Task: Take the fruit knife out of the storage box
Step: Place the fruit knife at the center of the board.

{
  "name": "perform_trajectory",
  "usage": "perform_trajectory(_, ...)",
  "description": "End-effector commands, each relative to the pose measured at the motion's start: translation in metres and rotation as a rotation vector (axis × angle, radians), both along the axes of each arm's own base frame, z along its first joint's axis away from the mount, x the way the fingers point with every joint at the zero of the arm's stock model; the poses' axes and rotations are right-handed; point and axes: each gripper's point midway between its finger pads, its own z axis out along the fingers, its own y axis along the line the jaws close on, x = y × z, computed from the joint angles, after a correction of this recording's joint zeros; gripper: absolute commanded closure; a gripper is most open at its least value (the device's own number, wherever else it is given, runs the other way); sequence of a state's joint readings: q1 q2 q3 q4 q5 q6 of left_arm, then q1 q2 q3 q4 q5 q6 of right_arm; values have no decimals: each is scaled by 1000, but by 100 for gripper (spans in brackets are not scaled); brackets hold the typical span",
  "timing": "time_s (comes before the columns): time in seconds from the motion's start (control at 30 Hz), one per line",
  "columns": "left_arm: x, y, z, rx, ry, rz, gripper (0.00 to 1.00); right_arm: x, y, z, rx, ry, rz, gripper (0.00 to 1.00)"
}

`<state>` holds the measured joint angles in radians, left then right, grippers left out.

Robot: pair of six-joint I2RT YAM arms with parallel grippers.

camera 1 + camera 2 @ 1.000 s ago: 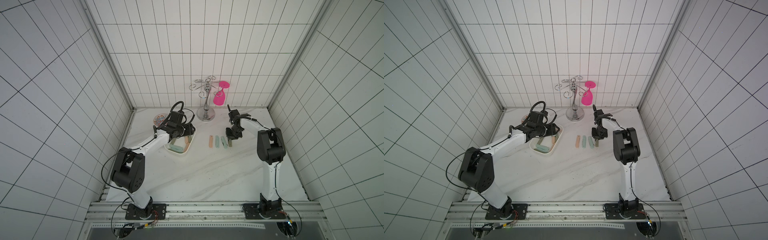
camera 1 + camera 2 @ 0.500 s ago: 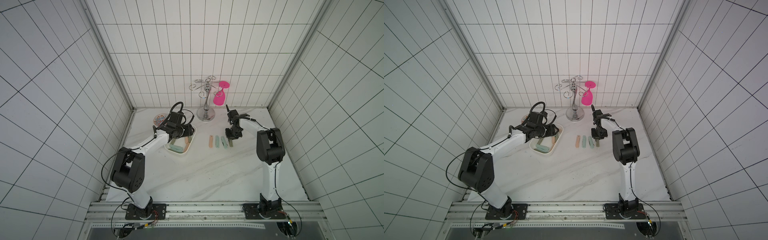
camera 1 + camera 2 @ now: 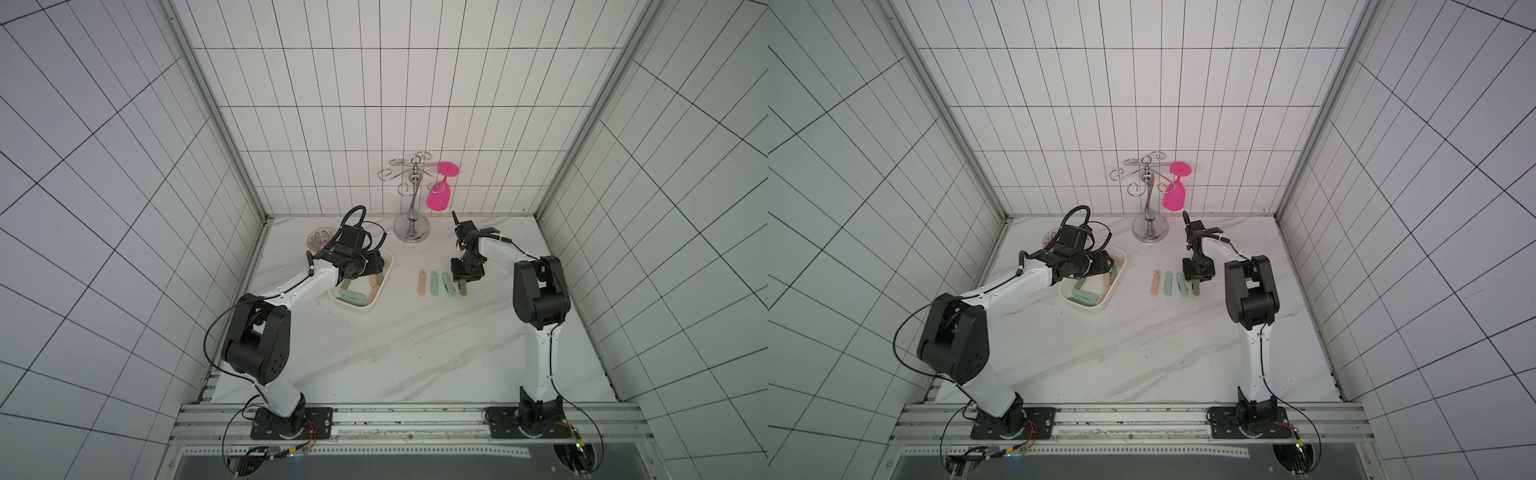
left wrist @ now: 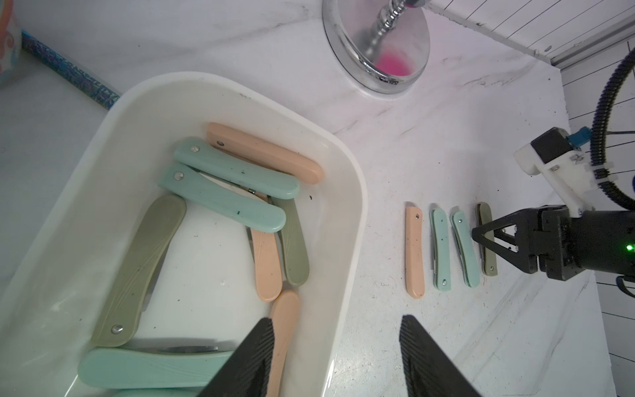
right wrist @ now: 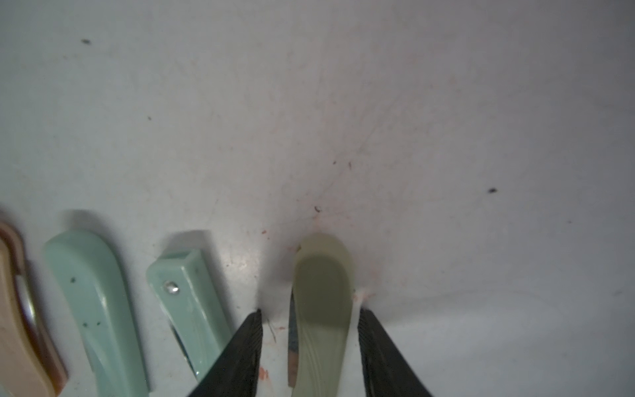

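The white storage box (image 3: 353, 309) (image 4: 357, 192) holds several folded fruit knives with peach, teal and olive handles. My left gripper (image 4: 336, 318) hangs open over the box's right wall. One of its fingers is above a peach knife (image 4: 285, 330) inside, and the other is over the table. Peach (image 3: 422, 283), teal (image 3: 434, 283), teal (image 3: 447, 284) and olive knives lie in a row on the table. My right gripper (image 5: 311, 311) (image 3: 462, 282) is open astride the olive knife (image 5: 323, 275), with a gap on each side.
A chrome cup stand (image 3: 411, 228) with a pink glass (image 3: 439, 195) hanging from it stands at the back. A small patterned bowl (image 3: 321, 240) sits behind the box. Tiled walls close in the left, right and back.
My right gripper has opened and let go of the olive knife, which now lies on the table at the right end of the row. The left arm has moved slightly.
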<state>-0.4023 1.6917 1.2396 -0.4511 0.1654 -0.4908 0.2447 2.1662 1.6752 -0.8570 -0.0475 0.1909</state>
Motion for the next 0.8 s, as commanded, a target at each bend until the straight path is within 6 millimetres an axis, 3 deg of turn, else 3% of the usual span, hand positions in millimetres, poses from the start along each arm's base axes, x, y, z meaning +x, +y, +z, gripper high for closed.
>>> perform_trajectory(0.0, 7, 8, -8, 18, 23, 53, 38, -2, 6, 30, 29, -26, -3, 49)
perform_trajectory(0.13, 12, 11, -14, 5, 48, 93, 38, 4, 6, 56, 35, -84, -15, 42)
perform_trajectory(0.43, 31, 20, -44, -59, 148, 272, 37, -3, 10, 108, 85, -163, -36, 6)
perform_trajectory(0.77, 51, 35, -77, -75, 206, 507, 36, -15, 37, 134, 150, -202, 23, 4)
